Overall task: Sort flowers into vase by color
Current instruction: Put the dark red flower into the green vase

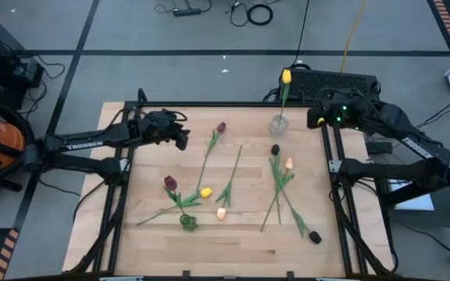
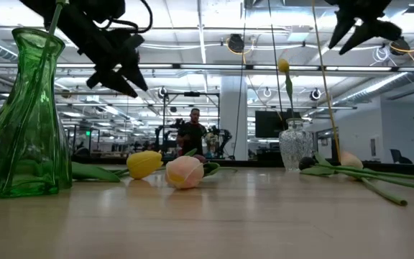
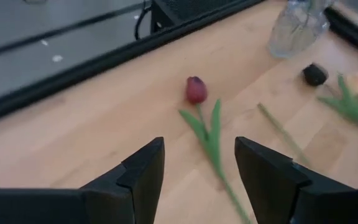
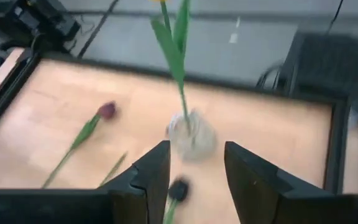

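Fingers: left (image 3: 197, 180) open, right (image 4: 196, 180) open, both empty | person (image 2: 193, 133) visible only in low view

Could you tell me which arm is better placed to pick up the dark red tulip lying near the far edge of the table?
Left, probably: the open left gripper faces the dark red tulip; the right gripper faces the clear vase.

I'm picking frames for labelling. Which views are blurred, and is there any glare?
Right wrist view: smeared throughout, the clear vase and dark red tulip soft. Left wrist view: the red tulip fairly crisp, far corner blurred. Low view: bright ceiling lights behind, both claws silhouetted, the green vase glinting. High view: even light, sharp.
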